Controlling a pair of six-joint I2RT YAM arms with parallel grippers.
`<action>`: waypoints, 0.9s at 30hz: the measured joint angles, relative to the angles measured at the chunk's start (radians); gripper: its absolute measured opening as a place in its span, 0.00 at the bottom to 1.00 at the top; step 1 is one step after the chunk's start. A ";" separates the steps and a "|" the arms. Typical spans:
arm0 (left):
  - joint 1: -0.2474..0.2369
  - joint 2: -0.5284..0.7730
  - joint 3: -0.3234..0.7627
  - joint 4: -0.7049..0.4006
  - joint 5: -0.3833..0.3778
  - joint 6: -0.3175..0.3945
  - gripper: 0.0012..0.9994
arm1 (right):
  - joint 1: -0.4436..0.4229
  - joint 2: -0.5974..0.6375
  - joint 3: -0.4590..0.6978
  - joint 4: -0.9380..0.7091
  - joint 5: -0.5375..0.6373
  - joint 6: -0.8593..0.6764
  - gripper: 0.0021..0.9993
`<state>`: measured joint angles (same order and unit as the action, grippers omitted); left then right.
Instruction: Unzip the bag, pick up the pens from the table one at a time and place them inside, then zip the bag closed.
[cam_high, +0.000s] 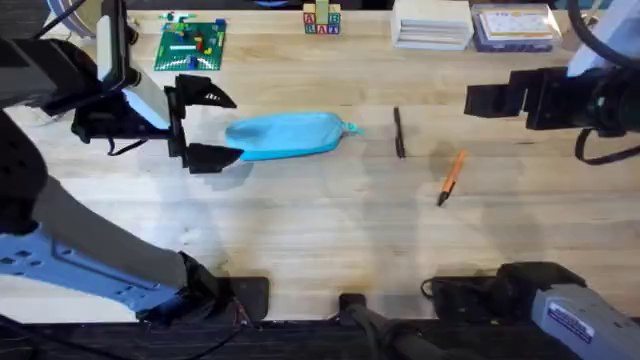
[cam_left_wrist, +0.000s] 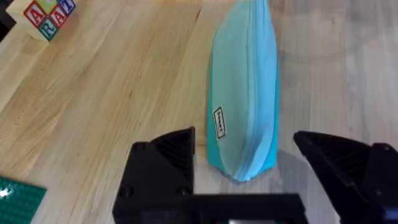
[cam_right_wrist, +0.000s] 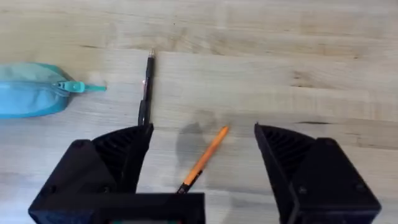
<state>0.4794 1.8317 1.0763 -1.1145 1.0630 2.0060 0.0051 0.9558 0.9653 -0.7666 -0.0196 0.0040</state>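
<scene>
Your left gripper (cam_left_wrist: 242, 180) has its black fingers (cam_left_wrist: 165, 162) spread wide, and they straddle the near end of the bag (cam_left_wrist: 245, 93). In the left wrist view the pouch's rounded end sits in the gap between them, touching neither. Its long axis runs straight away from the fingers, so a close here would pinch the end across its narrow width. That is the relation your coming move turns on, and I judge the left arm far the nearer for holding the bag steady.

The bag is soft light-blue fabric, oblong and plump, with a small label on its side and the zipper still shut. The pull tab (cam_right_wrist: 84, 87) sticks out at the far end, pointing toward the pens.

Your right gripper (cam_right_wrist: 202, 155) is also wide open, hovering above the orange pen (cam_right_wrist: 202, 158), which lies diagonally on the table (cam_high: 320, 250). The black pen (cam_right_wrist: 145, 90) lies just beyond it, between it and the pull tab. Both are slim, smooth and hard.

The table is pale planked wood with visible grain.
</scene>
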 joint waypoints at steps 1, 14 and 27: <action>0.000 0.000 0.000 0.000 0.001 0.000 0.99 | 0.000 0.000 0.000 0.000 0.000 0.000 1.00; 0.000 0.000 0.000 -0.011 0.014 0.003 0.99 | 0.000 0.000 0.000 0.000 0.000 0.000 1.00; 0.000 0.000 0.000 -0.011 0.016 0.007 0.04 | 0.000 0.000 0.000 0.000 0.000 0.000 1.00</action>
<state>0.4793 1.8317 1.0763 -1.1255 1.0790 2.0129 0.0051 0.9558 0.9653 -0.7670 -0.0200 0.0040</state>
